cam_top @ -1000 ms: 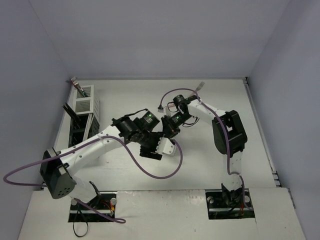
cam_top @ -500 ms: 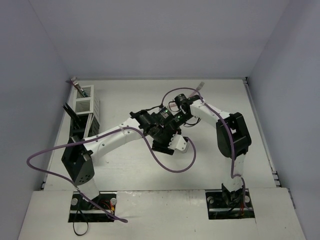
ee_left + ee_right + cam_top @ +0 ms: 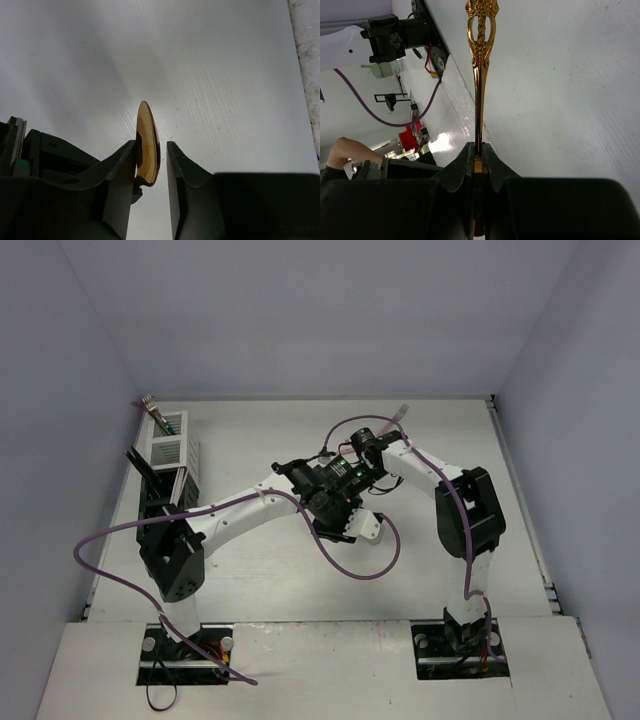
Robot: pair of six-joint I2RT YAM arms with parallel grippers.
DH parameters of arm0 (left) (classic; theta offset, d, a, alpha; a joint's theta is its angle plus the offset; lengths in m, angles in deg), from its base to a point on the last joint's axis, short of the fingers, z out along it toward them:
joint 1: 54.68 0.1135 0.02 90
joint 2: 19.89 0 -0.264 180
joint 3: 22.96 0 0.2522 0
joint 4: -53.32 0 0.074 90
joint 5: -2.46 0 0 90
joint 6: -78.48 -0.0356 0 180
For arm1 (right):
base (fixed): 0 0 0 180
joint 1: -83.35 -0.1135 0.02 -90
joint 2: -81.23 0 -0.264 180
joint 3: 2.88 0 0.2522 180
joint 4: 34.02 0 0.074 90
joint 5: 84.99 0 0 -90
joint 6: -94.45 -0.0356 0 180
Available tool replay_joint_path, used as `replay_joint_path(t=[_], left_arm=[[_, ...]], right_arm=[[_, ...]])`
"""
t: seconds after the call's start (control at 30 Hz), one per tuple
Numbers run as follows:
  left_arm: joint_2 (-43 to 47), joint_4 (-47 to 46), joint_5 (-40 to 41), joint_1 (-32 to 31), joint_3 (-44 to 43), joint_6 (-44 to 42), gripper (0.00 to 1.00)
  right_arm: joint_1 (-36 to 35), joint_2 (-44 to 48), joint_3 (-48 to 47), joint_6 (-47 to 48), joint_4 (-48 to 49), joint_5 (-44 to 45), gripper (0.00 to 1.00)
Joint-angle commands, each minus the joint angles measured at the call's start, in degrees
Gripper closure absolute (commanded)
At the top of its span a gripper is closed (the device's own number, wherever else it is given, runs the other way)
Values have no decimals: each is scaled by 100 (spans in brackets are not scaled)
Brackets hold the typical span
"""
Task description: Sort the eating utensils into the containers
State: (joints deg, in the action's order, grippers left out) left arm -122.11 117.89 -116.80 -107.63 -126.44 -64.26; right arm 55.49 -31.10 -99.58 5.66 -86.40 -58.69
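Observation:
A gold spoon is passed between my two grippers above the table's middle. In the right wrist view my right gripper (image 3: 478, 148) is shut on the spoon's ornate gold handle (image 3: 480, 75), which points away from it. In the left wrist view the spoon's bowl (image 3: 145, 125) stands edge-on between the fingers of my left gripper (image 3: 152, 146). It touches the left finger, and a gap shows to the right one. In the top view the left gripper (image 3: 345, 492) and right gripper (image 3: 362, 478) meet. The white container (image 3: 168, 450) and black container (image 3: 160, 498) stand at far left.
A silver fork (image 3: 150, 403) stands in the white caddy and black knives (image 3: 140, 462) stick out of the black one. A pale pink fork (image 3: 402, 412) lies near the back wall. Purple cables loop from both arms.
The left arm has swung right to meet the right gripper, and its jaws have narrowed around the spoon's bowl. The right gripper has kept its hold and barely moved.

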Motion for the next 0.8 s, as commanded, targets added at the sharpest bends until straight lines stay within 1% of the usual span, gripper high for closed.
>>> replay_joint_path(t=[0.0,0.07,0.13,0.17,0.27,0.33,0.47,0.57,0.63,0.73,0.77], left_arm=[[105,25,-170,-80,-269,179,80],[158,25,-115,-119,-244,246,88],[253,25,-72,-180,-214,419,93],[297,25,-63,-181,-205,422,94],[668,25,-94,-312,11,827,97],[994,17,3,-453,216,1002,98],[1462,18,-11,-524,460,1708,100],[2001,25,22,-482,711,1995,100],[2474,25,38,-135,764,2159,100],[2937,-139,50,698,499,2473,100],[3130,-357,57,1130,411,2716,100]], right_arm=[[-53,502,13,92,-189,-461,92],[-49,523,19,242,-216,-569,67],[-19,606,32,361,-216,-514,39],[-18,633,32,362,-216,-470,34],[26,746,-5,371,-234,-262,19],[90,775,-33,375,-251,-178,13],[380,741,-173,458,-383,-38,12],[1008,751,-693,801,-623,25,12],[1409,834,-1077,934,-747,210,13],[1737,1006,-1459,1092,-766,697,14],[1796,1070,-1532,1150,-754,844,14]])
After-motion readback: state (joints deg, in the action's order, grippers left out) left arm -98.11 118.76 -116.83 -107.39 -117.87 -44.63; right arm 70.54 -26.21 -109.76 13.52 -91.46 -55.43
